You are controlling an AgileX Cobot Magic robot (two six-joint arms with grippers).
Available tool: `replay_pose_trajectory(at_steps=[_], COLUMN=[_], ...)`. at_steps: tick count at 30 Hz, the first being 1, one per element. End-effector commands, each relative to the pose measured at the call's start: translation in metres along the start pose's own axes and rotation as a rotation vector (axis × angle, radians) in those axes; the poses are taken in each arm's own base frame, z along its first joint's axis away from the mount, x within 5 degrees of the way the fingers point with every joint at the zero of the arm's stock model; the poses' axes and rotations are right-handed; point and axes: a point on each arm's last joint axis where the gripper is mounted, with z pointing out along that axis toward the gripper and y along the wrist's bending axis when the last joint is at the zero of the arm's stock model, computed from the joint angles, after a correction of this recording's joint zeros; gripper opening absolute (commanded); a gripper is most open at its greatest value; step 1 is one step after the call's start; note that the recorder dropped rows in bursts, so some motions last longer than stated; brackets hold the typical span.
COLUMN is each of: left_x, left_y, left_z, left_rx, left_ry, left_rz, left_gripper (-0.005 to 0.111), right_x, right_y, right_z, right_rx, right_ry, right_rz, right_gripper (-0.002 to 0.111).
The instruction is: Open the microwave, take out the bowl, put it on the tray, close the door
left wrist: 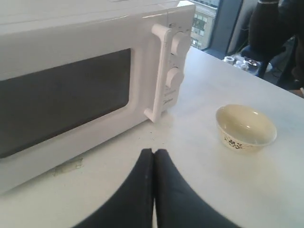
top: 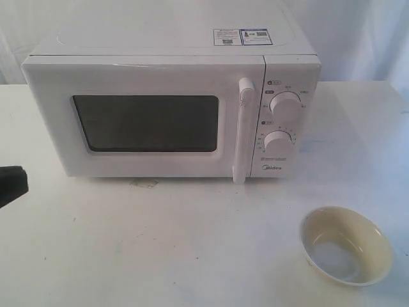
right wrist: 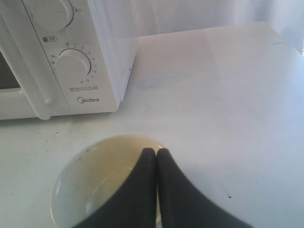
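White desk (top: pixel 192 256) filled the foreground, lightly speckled with dark crumbs. Nearest on the right stood the bowl (top: pixel 346 246), upright on the desk well in front of the microwave's control panel, cream-yellow inside with a paler bottom; the left wrist view showed a small dark floral print on its outer wall. The right fingers (right wrist: pixel 137 194) were pressed together, tips meeting, and pointed toward the bowl from short of it. They did not touch it. The left fingers (left wrist: pixel 137 194) were likewise together and held nothing. They were aimed low across the desk toward the door's handle, and only a dark end of that arm showed at the left edge of the exterior view.

Farther back sat the microwave (top: pixel 160 48), its door (top: pixel 144 80) shut flush, dark window facing forward, the vertical bar handle (top: pixel 242 131) on its right edge. Beside the handle were two round knobs (top: pixel 285 104), one above the other, with a grey Midea logo (top: pixel 273 169) beneath. Stickers (top: pixel 243 36) lay on top. Behind hung a pale curtain (top: pixel 358 38).
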Motion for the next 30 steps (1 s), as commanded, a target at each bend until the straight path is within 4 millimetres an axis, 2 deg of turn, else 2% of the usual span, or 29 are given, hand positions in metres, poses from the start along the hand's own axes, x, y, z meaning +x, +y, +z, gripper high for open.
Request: replay_pose_trajectory(at_steps=[1,11,16,21,25,28,30], left_x=[0.01,0.031,0.04,0.039,0.04,0.046,0.052], left_y=[-0.004,-0.015,-0.014,-0.008,-0.007,-0.002,0.005], left_z=[-0.012,-0.037,-0.041,-0.042,-0.042,-0.042,-0.043], left_rx=[-0.071,-0.181,-0.225,-0.287,-0.312,-0.364,-0.436], left_ry=[-0.1,-0.277,-0.32,-0.343,-0.337,-0.26,-0.198], left_rz=[-0.023,0.09,0.104,0.093,0.113,0.136,0.081], left_gripper=[0.0,0.0,0.0,0.0,0.0,0.0,0.0], right_x=[0.001,0.001,0.001,0.001,0.001,0.001,0.001], right_y=[-0.001,-0.001,-0.001,-0.001,-0.001,-0.001,-0.001], right_z=[0.0,0.0,0.0,0.0,0.0,0.0,0.0], right_rx=[0.008,0.008,0.008,0.008,0.008,0.008,0.008], right_ry=[-0.002,-0.002,-0.002,-0.002,-0.002,-0.002,-0.002], right_rz=[-0.004,-0.004,-0.004,-0.004,-0.004,-0.004,-0.004], right_gripper=[0.0,0.0,0.0,0.0,0.0,0.0,0.0])
